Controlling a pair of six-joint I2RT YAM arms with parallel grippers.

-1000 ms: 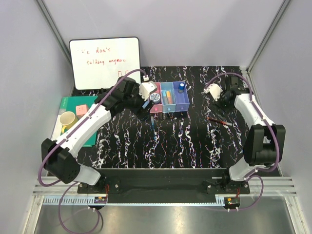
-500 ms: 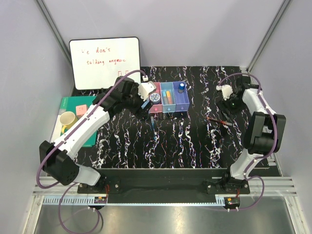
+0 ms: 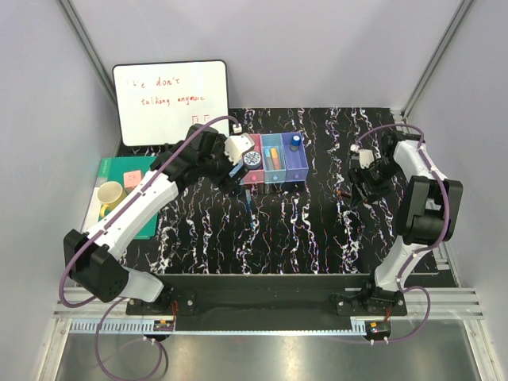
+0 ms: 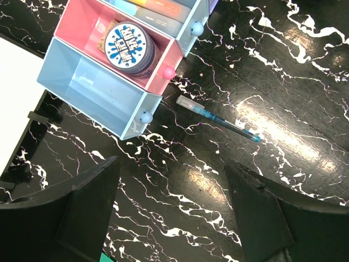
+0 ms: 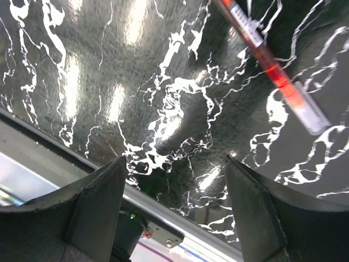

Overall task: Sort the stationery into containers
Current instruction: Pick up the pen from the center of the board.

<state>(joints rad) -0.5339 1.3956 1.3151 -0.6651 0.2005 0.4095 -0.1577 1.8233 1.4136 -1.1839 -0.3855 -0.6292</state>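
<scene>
The left jaws are released, spread wide with nothing between them, low in the left wrist view above the black marbled surface (image 4: 305, 82). At the upper left of that view sits the row of bins (image 4: 82, 82). Its pale blue end bin is empty, and the pink bin (image 4: 82, 22) beside it holds the tape roll (image 4: 130, 48). A blue pen (image 4: 218, 118) lies on the surface just beside the bins, in mid-frame. In the top view, the blue-capped cylinder (image 3: 295, 143) stands in the rightmost bin.

The right jaws are also released and grasp nothing. A red pen (image 5: 267, 65) lies slantwise on the surface at the upper right of the right wrist view, apart from them.
</scene>
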